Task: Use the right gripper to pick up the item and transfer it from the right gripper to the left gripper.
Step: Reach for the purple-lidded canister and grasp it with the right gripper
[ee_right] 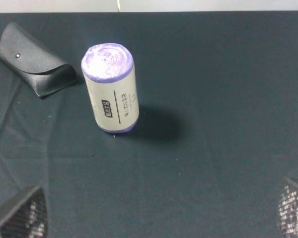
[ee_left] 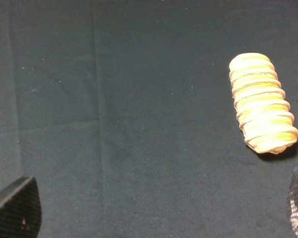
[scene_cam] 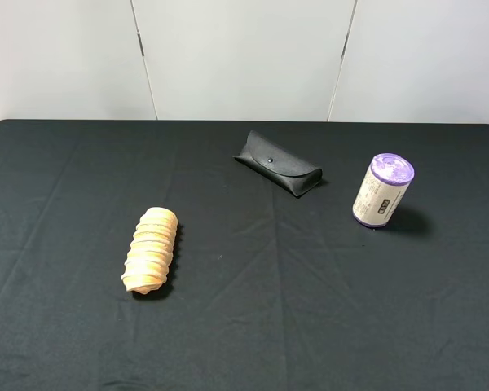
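The purple-ended roll (scene_cam: 383, 191) stands upright at about 2 o'clock from the table's (scene_cam: 244, 350) centre. The right gripper (ee_right: 156, 213) and left gripper (ee_left: 156, 213) are both spread wide, holding nothing. One finger clipping it could topple it, and it would roll away. The label's dark print is too small to read.
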Available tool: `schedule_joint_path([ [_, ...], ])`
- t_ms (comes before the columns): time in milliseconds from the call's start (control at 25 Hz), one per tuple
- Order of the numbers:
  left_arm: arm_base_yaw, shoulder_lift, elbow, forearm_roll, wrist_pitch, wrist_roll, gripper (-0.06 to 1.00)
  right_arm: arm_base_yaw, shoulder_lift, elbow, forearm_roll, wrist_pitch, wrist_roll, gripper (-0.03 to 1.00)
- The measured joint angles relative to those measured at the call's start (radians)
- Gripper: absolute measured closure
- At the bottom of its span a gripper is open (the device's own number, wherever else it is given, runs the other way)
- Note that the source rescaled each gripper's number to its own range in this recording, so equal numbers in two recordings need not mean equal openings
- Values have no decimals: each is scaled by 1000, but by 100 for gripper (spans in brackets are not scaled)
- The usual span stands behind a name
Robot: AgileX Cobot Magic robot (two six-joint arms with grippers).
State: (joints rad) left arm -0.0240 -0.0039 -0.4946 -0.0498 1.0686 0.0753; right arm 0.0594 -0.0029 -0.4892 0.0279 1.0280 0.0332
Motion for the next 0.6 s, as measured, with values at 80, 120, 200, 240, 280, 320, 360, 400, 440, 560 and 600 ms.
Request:
schedule_joint_path([
  [80, 0, 0, 0, 0, 1, 0, -3, 0, 0, 0, 0, 0, 0, -3],
  [120, 0, 0, 0, 0, 1, 0, -3, 0, 0, 0, 0, 0, 0, -3],
  [200, 0, 0, 0, 0, 1, 0, -3, 0, 0, 0, 0, 0, 0, -3],
  [240, 0, 0, 0, 0, 1, 0, -3, 0, 0, 0, 0, 0, 0, -3],
  [280, 0, 0, 0, 0, 1, 0, -3, 0, 0, 0, 0, 0, 0, -3],
  [320, 0, 0, 0, 0, 1, 0, -3, 0, 0, 0, 0, 0, 0, -3],
  [360, 0, 0, 0, 0, 1, 0, -3, 0, 0, 0, 0, 0, 0, -3],
  [400, 0, 0, 0, 0, 1, 0, -3, 0, 0, 0, 0, 0, 0, -3],
  [440, 0, 0, 0, 0, 1, 0, -3, 0, 0, 0, 0, 0, 0, -3],
  [560, 0, 0, 0, 0, 1, 0, -3, 0, 0, 0, 0, 0, 0, -3],
  [600, 0, 0, 0, 0, 1, 0, -3, 0, 0, 0, 0, 0, 0, -3],
])
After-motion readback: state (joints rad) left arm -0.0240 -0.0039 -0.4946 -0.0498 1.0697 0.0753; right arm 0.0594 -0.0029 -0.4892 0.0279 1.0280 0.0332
